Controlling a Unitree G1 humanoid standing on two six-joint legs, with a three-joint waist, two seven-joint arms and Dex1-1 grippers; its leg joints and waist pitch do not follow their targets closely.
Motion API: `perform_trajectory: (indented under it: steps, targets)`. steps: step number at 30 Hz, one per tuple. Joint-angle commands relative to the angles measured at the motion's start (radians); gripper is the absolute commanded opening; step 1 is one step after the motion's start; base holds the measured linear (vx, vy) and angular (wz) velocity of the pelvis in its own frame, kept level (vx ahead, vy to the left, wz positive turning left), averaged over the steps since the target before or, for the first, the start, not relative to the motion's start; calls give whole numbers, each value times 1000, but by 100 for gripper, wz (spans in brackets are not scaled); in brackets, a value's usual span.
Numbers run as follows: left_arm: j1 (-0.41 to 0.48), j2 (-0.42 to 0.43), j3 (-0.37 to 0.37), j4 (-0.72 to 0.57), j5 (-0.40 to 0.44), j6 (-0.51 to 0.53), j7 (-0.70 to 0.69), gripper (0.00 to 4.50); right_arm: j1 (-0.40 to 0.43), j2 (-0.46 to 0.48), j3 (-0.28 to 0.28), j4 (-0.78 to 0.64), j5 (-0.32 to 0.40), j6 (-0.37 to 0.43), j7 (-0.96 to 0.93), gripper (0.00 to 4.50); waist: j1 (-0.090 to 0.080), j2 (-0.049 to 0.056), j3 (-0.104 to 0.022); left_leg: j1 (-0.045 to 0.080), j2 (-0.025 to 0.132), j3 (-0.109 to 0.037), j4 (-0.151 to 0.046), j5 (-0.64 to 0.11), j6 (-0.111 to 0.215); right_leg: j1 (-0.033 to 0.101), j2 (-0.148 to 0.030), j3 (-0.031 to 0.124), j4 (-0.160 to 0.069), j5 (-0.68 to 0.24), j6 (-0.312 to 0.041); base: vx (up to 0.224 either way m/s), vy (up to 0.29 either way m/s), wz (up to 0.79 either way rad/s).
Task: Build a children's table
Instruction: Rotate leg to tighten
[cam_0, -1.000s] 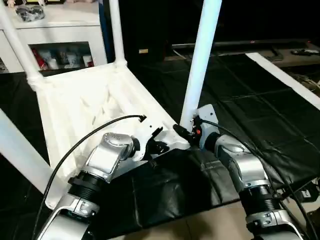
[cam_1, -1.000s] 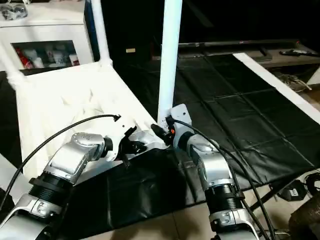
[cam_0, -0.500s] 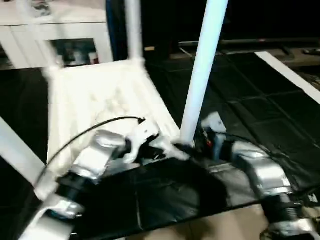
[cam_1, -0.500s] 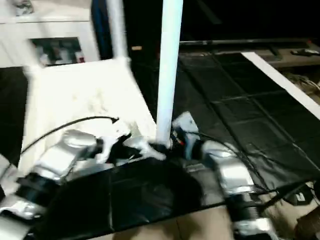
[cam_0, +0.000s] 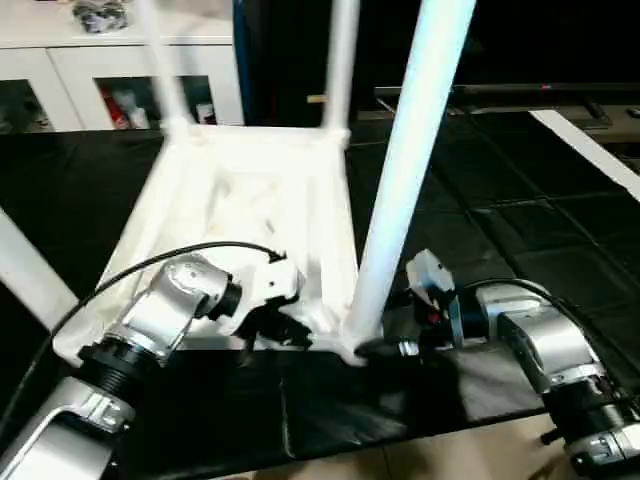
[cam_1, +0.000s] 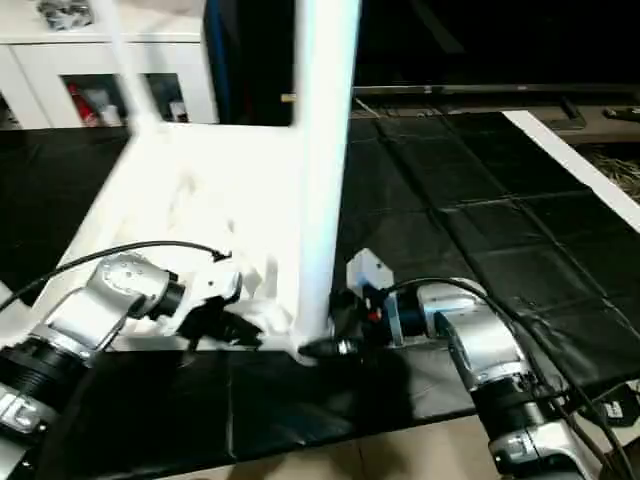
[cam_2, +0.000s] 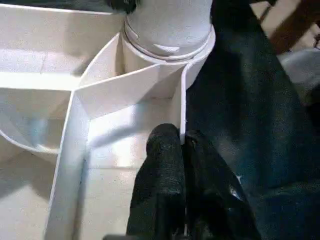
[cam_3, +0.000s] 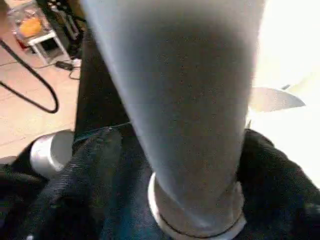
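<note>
The children's table lies upside down: the white ribbed tabletop (cam_0: 240, 200) rests on black cloth with white legs standing up from its corners. The nearest leg (cam_0: 400, 190) rises from the near right corner socket (cam_2: 167, 45). My left gripper (cam_2: 181, 142) is shut on the tabletop's thin rim wall just beside that socket, and it also appears from above (cam_0: 288, 332). My right gripper (cam_0: 380, 348) sits at the base of the nearest leg (cam_3: 185, 100), on its right side. Its hold on the leg is hidden.
A white cabinet with glass doors (cam_0: 110, 70) stands at the back left. Black cloth (cam_0: 500, 230) covers the work surface, with a white strip (cam_0: 590, 145) along its far right. Bare floor (cam_0: 450, 455) starts just past the near edge. Another leg (cam_0: 30, 270) slants at the left.
The whole view has swung, so the tabletop now sits squarer in the picture. My right forearm lies lower and flatter beside the leg's base. My left gripper keeps its grip on the rim.
</note>
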Motion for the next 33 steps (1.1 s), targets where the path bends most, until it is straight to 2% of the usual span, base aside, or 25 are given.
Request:
perform_trajectory:
  steps: [1,4,5,6,10,11,13,18,21,24,25,26,28,29,30,31,33]
  targets:
    - [-18,-11,-41,21,10,-28,-43,0,-19,-11,13,18,0,-4,24,333,-3,1,-59,-2,21,8,-59,-152,57,57,-45,42,-56,-183,-237,0,0,0]
    - [-24,-15,-38,37,11,-42,-48,0,-24,-10,16,26,3,-5,32,310,1,2,-60,-2,21,7,-59,-144,52,58,-45,41,-56,-184,-231,0,0,0]
    - [-26,-17,-36,42,11,-47,-50,0,-24,-9,18,28,5,-3,37,310,2,-1,-61,-2,21,7,-58,-139,52,59,-44,41,-54,-176,-231,0,0,0]
    - [-27,-18,-35,43,10,-48,-51,0,-25,-9,19,31,5,-4,42,285,4,-2,-61,-2,22,8,-57,-136,53,59,-45,41,-52,-171,-231,0,0,0]
    - [-28,-20,-35,47,7,-48,-49,0,-27,-11,22,38,10,-4,52,271,6,-1,-62,-1,22,8,-57,-131,53,58,-45,41,-52,-171,-231,0,0,0]
    - [-28,-20,-37,50,6,-51,-49,0,-28,-11,23,40,11,-4,54,245,7,-2,-62,-3,21,8,-56,-128,54,59,-44,41,-51,-163,-232,0,0,0]
    - [-28,-20,-37,56,5,-54,-48,0,-29,-11,24,41,15,-3,58,234,7,-2,-62,-4,21,8,-56,-132,55,59,-45,40,-53,-172,-230,0,0,0]
    - [-25,-30,-20,70,-1,-46,-29,0,-25,2,12,33,39,19,56,217,7,0,-60,-3,21,7,-57,-149,48,58,-45,40,-55,-205,-220,0,0,0]
    - [-17,-51,7,67,-13,5,22,0,-9,15,12,16,43,43,27,214,8,-2,-59,-3,21,6,-57,-156,45,57,-46,40,-57,-221,-217,0,0,0]
    - [-10,-73,24,60,-9,42,87,0,1,46,6,21,20,49,-63,213,5,-2,-56,-2,21,7,-59,-181,35,54,-46,41,-63,-265,-204,0,0,0]
    - [-6,-99,44,57,-16,78,139,0,2,86,-13,38,2,49,-160,211,1,-2,-54,-4,19,5,-61,-197,27,55,-48,41,-66,-308,-189,0,0,0]
    - [-5,-107,50,55,-18,90,155,0,2,99,-19,43,-2,52,-191,209,-2,-2,-51,-3,17,3,-63,-223,17,53,-48,40,-74,-373,-166,0,0,0]
    - [-2,-140,74,51,-23,130,221,0,2,139,-37,59,-17,63,-285,208,-7,-4,-49,-3,13,1,-64,-242,6,51,-48,37,-80,-441,-140,0,0,0]
    - [0,-173,93,47,-25,163,277,0,-2,171,-43,71,-37,70,-362,207,-19,-5,-47,-4,10,-3,-65,-255,-4,49,-48,35,-89,-527,-98,0,0,0]
    - [1,-195,106,43,-26,186,315,0,-4,192,-47,79,-52,75,-413,204,-30,-8,-43,-9,5,-5,-64,-269,-5,51,-47,29,-97,-579,-72,0,0,0]
    - [3,-233,125,33,-29,224,376,0,-10,232,-58,86,-68,91,-497,204,-31,-5,-44,-7,3,-8,-64,-273,-9,51,-48,26,-100,-607,-59,0,0,0]
    - [5,-264,138,23,-31,253,419,0,-17,264,-65,91,-78,104,-555,201,-50,-9,-44,-3,-5,-10,-57,-295,-5,42,-46,17,-117,-685,-20,0,0,0]
